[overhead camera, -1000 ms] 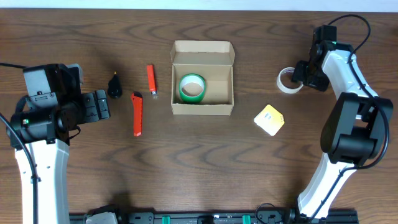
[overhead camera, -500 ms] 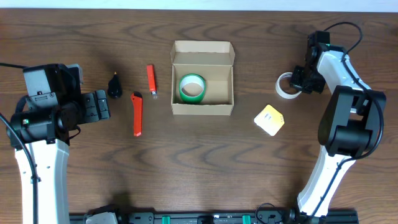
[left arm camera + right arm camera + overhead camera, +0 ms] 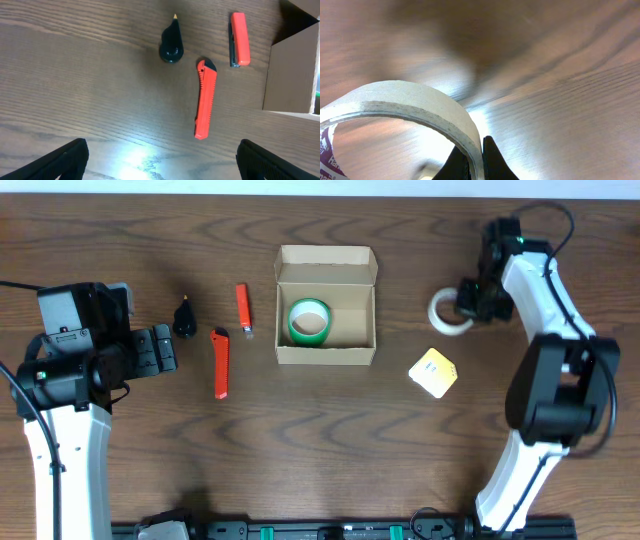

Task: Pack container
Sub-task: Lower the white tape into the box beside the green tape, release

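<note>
The container (image 3: 327, 356) is just a plain tan cardboard box sitting mid-table. Its flap lid is hinged open toward the far edge, and a green tape roll (image 3: 309, 321) lies flat in its left half. The right gripper (image 3: 466, 298) sits off to the box's right with a clear gap between them. It's pinched tight on the wall of a white tape roll (image 3: 440, 318), one finger on each side. The left gripper (image 3: 163, 348) is well away on the other side, spread wide and holding nothing. A long orange cutter (image 3: 220, 363) and a short orange stapler (image 3: 242, 307) lie between it and the box.
</note>
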You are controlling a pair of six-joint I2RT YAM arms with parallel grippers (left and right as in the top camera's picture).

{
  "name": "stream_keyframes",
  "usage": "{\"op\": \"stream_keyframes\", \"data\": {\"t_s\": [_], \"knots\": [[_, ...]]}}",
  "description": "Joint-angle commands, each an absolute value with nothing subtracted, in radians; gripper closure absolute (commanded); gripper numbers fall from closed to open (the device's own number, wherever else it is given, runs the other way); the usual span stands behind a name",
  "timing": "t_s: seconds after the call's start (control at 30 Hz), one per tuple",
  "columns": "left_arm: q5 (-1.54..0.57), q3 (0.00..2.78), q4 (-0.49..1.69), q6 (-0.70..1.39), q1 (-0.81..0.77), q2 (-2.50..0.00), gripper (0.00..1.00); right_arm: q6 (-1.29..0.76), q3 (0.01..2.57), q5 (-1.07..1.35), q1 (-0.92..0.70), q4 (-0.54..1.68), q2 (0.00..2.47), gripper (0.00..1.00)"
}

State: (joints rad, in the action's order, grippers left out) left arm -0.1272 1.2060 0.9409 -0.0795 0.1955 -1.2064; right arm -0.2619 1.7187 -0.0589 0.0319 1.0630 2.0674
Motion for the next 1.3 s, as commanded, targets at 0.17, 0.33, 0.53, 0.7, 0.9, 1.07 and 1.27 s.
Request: {"op": "stream_keyframes", "data": {"t_s": [0.17, 0.33, 0.53, 0.7, 0.9, 1.07, 1.27], "knots": [[-0.120, 1.226, 0.942, -0.090, 0.200, -1.206, 0.05, -0.146, 1.834, -0.056, -0.246, 1.065, 1.741, 0.99], [-0.120, 1.226, 0.942, -0.090, 0.200, -1.206, 0.05, -0.050, 1.834, -0.058, -0.387, 1.030, 1.726, 0.99], [-0.120, 1.226, 0.942, -0.090, 0.200, -1.206, 0.05, -0.029, 1.834, -0.055, -0.507, 0.986, 1.811, 0.99], [-0.120, 1.226, 0.942, -0.090, 0.200, -1.206, 0.05, -0.133, 1.834, -0.055, -0.554, 0.897, 1.914, 0.99], [-0.120, 1.226, 0.942, -0.090, 0.200, -1.206, 0.05, -0.219, 1.837, -0.047, -0.542, 0.875, 2.043, 0.99], [-0.120, 1.226, 0.942, -0.090, 0.200, -1.206, 0.05, -0.220, 1.837, -0.048, -0.542, 0.876, 2.109, 0.99], [-0.120, 1.226, 0.942, -0.090, 0.200, -1.206, 0.05, -0.211, 1.837, -0.049, -0.542, 0.894, 2.162, 0.99]]}}
